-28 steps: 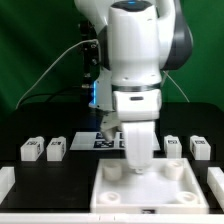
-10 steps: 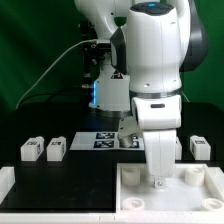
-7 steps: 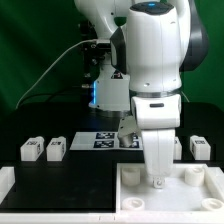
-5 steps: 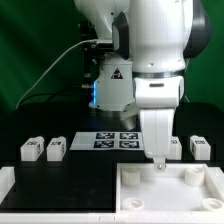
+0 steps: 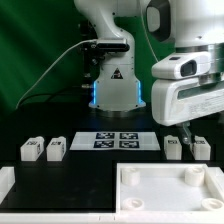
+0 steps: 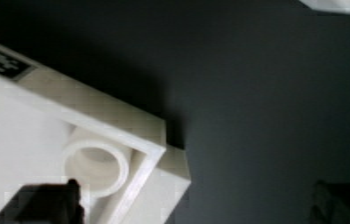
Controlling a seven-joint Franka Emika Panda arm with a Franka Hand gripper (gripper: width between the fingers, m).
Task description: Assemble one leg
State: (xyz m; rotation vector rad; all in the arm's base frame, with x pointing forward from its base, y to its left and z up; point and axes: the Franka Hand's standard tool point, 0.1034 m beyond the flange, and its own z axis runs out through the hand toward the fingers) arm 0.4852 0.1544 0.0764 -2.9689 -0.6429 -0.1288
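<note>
Four small white legs with dark tags lie on the black table: two at the exterior view's left and two at its right. The large white tabletop with corner sockets lies at the front right. My gripper hangs open and empty above the tabletop's back right corner. In the wrist view the open gripper holds nothing; one dark fingertip shows over a tabletop corner with its round socket. A white leg edge shows far off.
The marker board lies flat at mid-table behind the tabletop. The robot base with blue light stands at the back. White blocks sit at the table's left edge.
The gripper has let go of the tabletop, risen from the middle of its back edge and moved up and to the exterior view's right. Earlier the tabletop was shifted rightward.
</note>
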